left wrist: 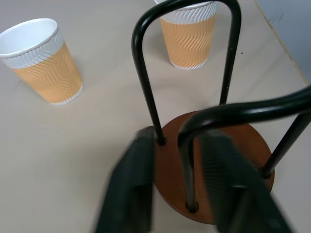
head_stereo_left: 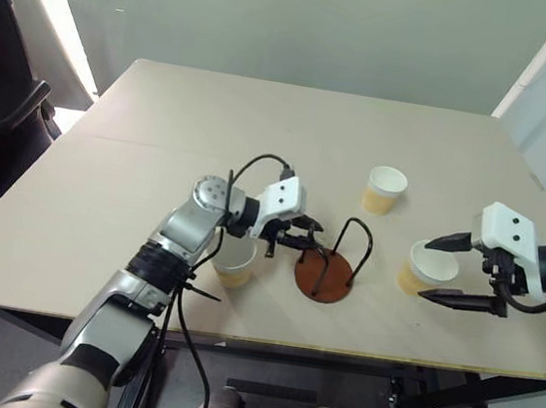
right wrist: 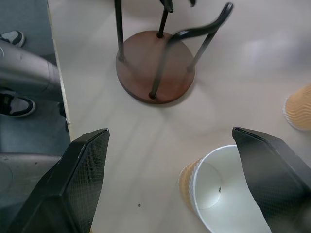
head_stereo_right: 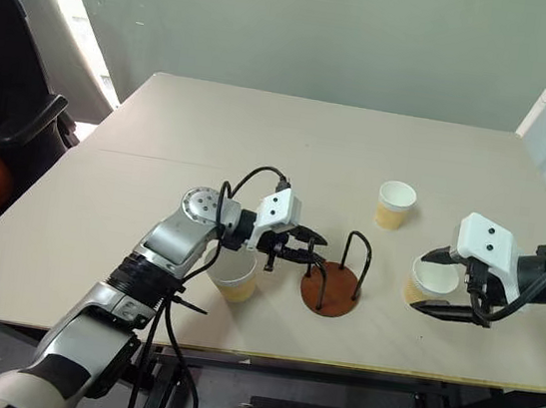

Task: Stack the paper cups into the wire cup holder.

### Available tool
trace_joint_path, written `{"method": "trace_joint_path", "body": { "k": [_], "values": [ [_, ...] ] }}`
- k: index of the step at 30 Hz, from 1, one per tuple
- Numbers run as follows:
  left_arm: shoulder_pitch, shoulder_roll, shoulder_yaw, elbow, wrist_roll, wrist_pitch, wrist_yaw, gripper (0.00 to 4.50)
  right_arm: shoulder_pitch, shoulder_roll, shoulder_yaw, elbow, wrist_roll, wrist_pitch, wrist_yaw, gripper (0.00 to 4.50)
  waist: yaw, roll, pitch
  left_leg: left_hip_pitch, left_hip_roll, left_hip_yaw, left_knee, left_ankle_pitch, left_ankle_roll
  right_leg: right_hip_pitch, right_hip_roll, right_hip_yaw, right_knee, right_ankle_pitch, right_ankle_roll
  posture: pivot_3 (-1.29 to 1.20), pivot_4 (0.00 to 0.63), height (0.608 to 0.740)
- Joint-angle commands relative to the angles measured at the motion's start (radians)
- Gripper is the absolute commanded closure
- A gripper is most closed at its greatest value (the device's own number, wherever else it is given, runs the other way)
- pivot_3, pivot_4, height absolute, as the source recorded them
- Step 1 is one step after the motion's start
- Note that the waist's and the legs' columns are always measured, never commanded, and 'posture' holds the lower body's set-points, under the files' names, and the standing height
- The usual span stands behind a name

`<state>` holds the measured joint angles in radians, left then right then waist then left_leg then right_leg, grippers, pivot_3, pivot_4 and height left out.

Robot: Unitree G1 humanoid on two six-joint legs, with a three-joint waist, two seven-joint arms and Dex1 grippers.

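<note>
Reddish-brown disc of the wire cup holder (head_stereo_left: 324,272) stands empty near the bench's (head_stereo_left: 262,132) front edge, all three paper cups outside it.
The left gripper (head_stereo_left: 294,239) reaches in from the holder's left, its jaws parted and straddling the top of the nearer black arch; I cannot tell whether they touch the wire. One cup (head_stereo_left: 234,260) stands upright just left of the holder, under the left wrist. A second cup (head_stereo_left: 385,190) stands farther back, to the holder's right. The right gripper (head_stereo_left: 450,273), well right of the holder, has its jaws spread wide either side of the third cup (head_stereo_left: 424,268), which stands upright; contact with it is unclear.
</note>
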<state>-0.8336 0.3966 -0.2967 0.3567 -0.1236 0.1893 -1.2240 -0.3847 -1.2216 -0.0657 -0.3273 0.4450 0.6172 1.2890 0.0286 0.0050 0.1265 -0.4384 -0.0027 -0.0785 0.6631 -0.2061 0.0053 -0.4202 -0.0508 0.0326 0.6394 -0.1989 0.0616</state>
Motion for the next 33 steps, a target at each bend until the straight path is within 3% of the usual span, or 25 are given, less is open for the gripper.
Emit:
{"method": "trace_joint_path", "body": {
  "k": [1,5,11,17,19,25,33],
  "values": [
    [-0.03,0.001,0.003,-0.031,-0.002,-0.006,-0.014,1.56,-0.005,-0.024,-0.033,-0.01,-0.008,-0.012,-0.003,0.29,0.0,0.0,0.0,0.0,0.0,0.0,0.0,0.0,0.0,0.0,0.0,0.0,0.0,0.0,0.001,0.0,0.15,0.74],
    [-0.051,0.009,0.016,-0.007,0.041,-0.095,0.028,0.21,-0.013,-0.023,-0.023,0.001,-0.017,-0.018,-0.001,0.29,0.0,0.0,0.0,-0.001,0.0,0.0,0.0,-0.001,-0.001,0.0,0.0,0.0,0.0,-0.001,0.004,0.0,0.15,0.74],
    [-0.106,0.084,0.057,-0.046,-0.003,-0.083,-0.056,0.21,-0.024,-0.029,-0.02,0.02,-0.026,-0.03,0.016,0.29,0.001,0.0,0.0,-0.001,-0.001,0.0,0.0,-0.002,-0.001,0.0,-0.001,0.0,-0.001,-0.001,0.004,0.0,0.15,0.74],
    [-0.103,0.237,0.118,-0.104,-0.071,-0.047,-0.176,0.21,-0.005,-0.062,-0.013,0.081,-0.073,-0.071,0.035,0.29,-0.001,0.0,0.0,-0.001,0.0,0.0,0.0,-0.004,-0.003,-0.001,-0.001,0.0,-0.002,-0.001,0.004,0.0,0.15,0.74],
    [-0.083,0.284,0.186,-0.172,-0.178,0.032,-0.217,0.21,0.004,-0.062,0.003,0.088,-0.094,-0.089,0.031,0.29,-0.001,0.0,0.0,-0.002,0.0,0.0,0.0,-0.006,-0.001,-0.001,-0.001,0.0,-0.002,-0.002,0.003,0.0,0.15,0.74],
    [0.044,0.442,0.343,-0.461,-0.419,0.287,-0.251,0.21,-0.016,-0.017,0.075,0.111,-0.154,-0.119,0.007,0.29,-0.007,0.0,0.0,-0.002,0.0,0.0,0.0,-0.009,0.0,-0.002,-0.001,-0.001,-0.003,-0.002,0.003,0.0,0.15,0.74],
    [0.071,0.553,0.381,-0.571,-0.46,0.386,-0.171,0.21,-0.084,0.033,0.18,0.186,-0.271,-0.169,-0.008,0.29,-0.003,0.0,0.0,-0.001,0.001,-0.001,0.0,-0.011,0.002,-0.001,-0.002,-0.001,-0.002,-0.005,-0.006,0.0,0.15,0.74]
  ]
}}
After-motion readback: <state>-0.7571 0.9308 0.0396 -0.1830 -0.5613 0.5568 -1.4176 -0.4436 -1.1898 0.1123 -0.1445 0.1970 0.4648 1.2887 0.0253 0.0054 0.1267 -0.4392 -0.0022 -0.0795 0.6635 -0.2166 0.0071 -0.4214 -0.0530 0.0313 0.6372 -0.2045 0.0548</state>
